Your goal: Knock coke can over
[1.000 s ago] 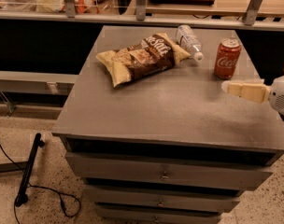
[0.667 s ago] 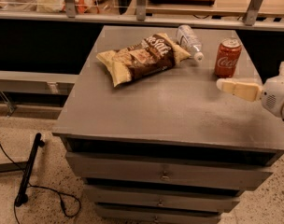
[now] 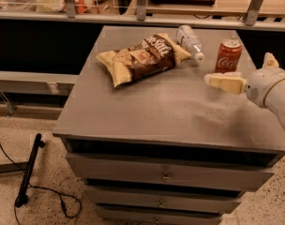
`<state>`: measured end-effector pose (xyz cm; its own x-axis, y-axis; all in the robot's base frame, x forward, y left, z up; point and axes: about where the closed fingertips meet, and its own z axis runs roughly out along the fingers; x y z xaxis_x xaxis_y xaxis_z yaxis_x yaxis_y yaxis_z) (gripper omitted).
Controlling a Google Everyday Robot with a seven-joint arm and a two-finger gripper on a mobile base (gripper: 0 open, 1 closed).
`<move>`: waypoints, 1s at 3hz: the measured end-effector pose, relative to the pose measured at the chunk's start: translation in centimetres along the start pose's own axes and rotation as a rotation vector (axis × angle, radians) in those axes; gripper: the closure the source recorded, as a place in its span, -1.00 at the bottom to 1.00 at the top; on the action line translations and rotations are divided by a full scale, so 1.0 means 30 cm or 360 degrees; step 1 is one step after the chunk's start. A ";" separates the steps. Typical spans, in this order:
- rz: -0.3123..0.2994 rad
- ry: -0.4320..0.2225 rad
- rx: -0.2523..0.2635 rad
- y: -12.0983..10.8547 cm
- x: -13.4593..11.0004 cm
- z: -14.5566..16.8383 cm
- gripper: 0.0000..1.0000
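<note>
**A:** Where's the small red aluminium coke can (image 3: 228,55)?

**B:** Upright, long axis vertical. The robot's two-finger gripper (image 3: 241,70) hovers just in front of the can and to its right, with its cream fingers (image 3: 223,82) spread and holding nothing.

**A:** So which way should it push?

**B:** Rearward, against the can's upper half, I'd judge.

On the grey cabinet top (image 3: 147,111), the coke can (image 3: 228,56) stands upright at about 2 o'clock, with a clear water bottle (image 3: 189,41) lying on its side at 1 o'clock and a brown-and-cream chip bag (image 3: 141,57) lying flat toward 11 o'clock. The gripper (image 3: 223,82) reaches in from the 3 o'clock edge and sits just at the can's 6 o'clock; whether they touch cannot be told. On the floor at 8 o'clock lies a black bar (image 3: 30,168) with a cable.
</note>
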<state>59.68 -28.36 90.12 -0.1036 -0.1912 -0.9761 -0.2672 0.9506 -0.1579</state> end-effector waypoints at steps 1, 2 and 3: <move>-0.0033 0.0003 -0.0031 -0.016 0.000 0.069 -1.00; -0.0015 -0.0009 -0.0010 -0.070 0.000 0.126 -1.00; 0.0016 -0.0009 0.0011 -0.148 0.011 0.176 -1.00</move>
<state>65.88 -31.36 89.70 -0.1010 -0.1805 -0.9784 -0.2593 0.9542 -0.1493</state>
